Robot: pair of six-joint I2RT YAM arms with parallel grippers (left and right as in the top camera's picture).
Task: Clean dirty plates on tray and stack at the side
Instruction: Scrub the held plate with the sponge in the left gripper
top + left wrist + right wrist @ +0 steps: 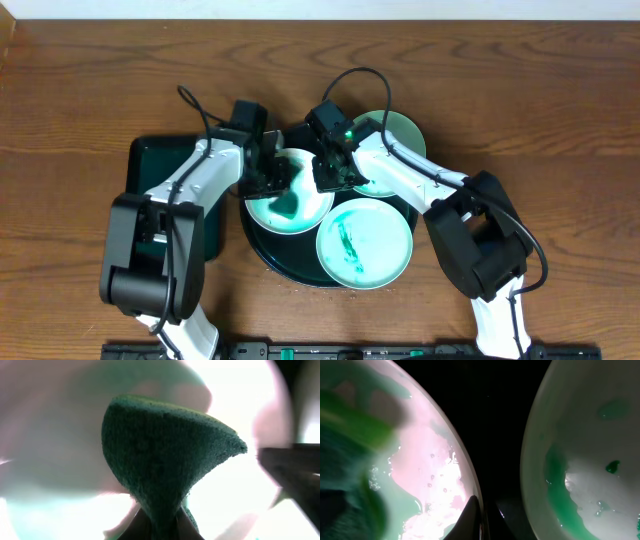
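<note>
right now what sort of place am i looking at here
Probably a robot test bench rather than a real kitchen: a wooden table, two robot arms working over a round tray of green-smeared plates, and a sponge pinched in the left gripper.

Pale mint plates (pixel 364 243) bear teal-green smears, the tray (pixel 275 255) is green-black, the sponge (pixel 160 455) dark green.

The overhead view looks straight down on the worktop (pixel 520 90). Both wrist views press close, the left on the sponge and the right on two plates on the tray (pixel 262 250).
</note>
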